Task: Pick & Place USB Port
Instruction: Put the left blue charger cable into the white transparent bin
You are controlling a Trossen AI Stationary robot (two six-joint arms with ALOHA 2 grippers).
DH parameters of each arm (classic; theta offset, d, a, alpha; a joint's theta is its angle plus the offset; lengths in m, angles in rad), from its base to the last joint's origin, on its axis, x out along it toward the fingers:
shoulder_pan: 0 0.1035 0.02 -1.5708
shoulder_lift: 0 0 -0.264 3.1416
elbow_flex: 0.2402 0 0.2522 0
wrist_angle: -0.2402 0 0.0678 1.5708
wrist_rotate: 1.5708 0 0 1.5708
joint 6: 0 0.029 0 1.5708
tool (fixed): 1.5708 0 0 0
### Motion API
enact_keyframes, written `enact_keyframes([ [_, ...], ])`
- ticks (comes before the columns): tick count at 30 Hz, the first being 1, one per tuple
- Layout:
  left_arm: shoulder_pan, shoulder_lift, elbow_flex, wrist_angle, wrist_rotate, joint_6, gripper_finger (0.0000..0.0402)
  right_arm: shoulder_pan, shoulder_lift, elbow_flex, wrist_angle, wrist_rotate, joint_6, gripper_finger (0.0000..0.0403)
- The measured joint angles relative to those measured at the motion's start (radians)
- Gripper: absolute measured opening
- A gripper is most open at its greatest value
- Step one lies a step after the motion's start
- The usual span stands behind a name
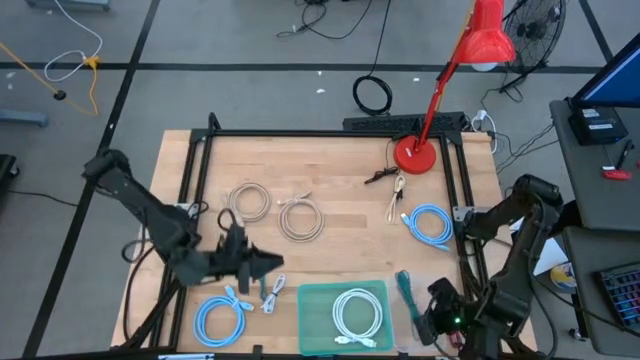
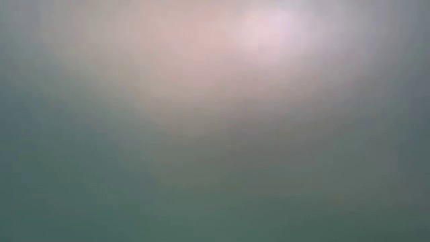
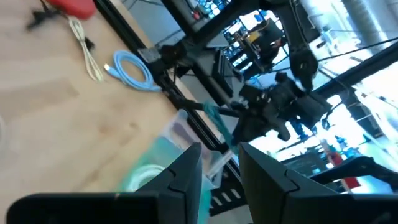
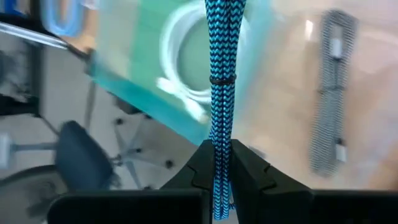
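My right gripper (image 1: 414, 308) hovers at the table's near right, just right of the green tray (image 1: 312, 300), and is shut on a blue-and-black braided cable bundle (image 4: 219, 74). That bundle shows as a teal strip (image 1: 404, 287) in the high view. The tray holds a white coiled cable (image 1: 356, 313). My left gripper (image 1: 270, 262) is above the table's near left, pointing toward the tray; its fingers (image 3: 186, 168) stand apart with nothing between them. The low view shows only blur. My right gripper pinches the braided bundle between its two fingers (image 4: 200, 163), near one end of the bundle (image 4: 217, 146). The strands run along the fingers and jut out ahead of them, bound by a thin band (image 4: 221, 79). The bundle's free end is over the table, just right of the tray's far right corner.
On the wood lie two grey coils (image 1: 250, 203) (image 1: 300, 218), blue coils (image 1: 430, 225) (image 1: 222, 318), a small pale cable (image 1: 270, 292) and a cream cable (image 1: 397, 197). A red lamp's base (image 1: 415, 155) stands far right. A black bar frame (image 1: 300, 133) rims the table.
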Motion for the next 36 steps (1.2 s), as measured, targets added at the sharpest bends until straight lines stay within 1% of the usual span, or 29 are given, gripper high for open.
enact_keyframes([
  [3, -0.043, 0.053, 0.000, 0.073, -0.038, -0.025, 0.0108, -0.009, 0.027, 0.013, -0.001, -0.010, -0.010, 0.0017],
  [6, -0.084, 0.084, 0.000, 0.128, -0.083, -0.035, 0.0108, -0.014, 0.065, 0.015, -0.008, -0.058, 0.007, 0.0017],
  [12, -0.162, 0.088, 0.000, 0.146, -0.204, -0.043, 0.0108, -0.036, 0.144, 0.015, 0.021, -0.133, 0.018, 0.0017],
  [15, -0.194, 0.088, 0.000, 0.177, -0.256, -0.023, 0.0108, -0.047, 0.171, 0.015, 0.016, -0.153, 0.018, 0.0017],
  [20, -0.220, 0.087, 0.000, 0.186, -0.294, -0.014, 0.0108, -0.056, 0.201, 0.015, 0.005, -0.210, 0.023, 0.0017],
  [22, -0.226, 0.087, 0.000, 0.189, -0.305, -0.011, 0.0108, -0.056, 0.207, 0.015, 0.005, -0.217, 0.025, 0.0017],
  [25, -0.228, 0.087, 0.000, 0.187, -0.306, -0.011, 0.0108, -0.064, 0.213, 0.015, 0.008, -0.221, 0.025, 0.0017],
  [32, -0.228, 0.087, 0.000, 0.188, -0.323, -0.008, 0.0108, -0.083, 0.212, 0.015, -0.053, -0.311, 0.023, 0.0017],
  [36, -0.228, 0.087, 0.000, 0.188, -0.324, -0.006, 0.0108, -0.086, 0.212, 0.001, -0.029, -0.319, 0.021, 0.0017],
])
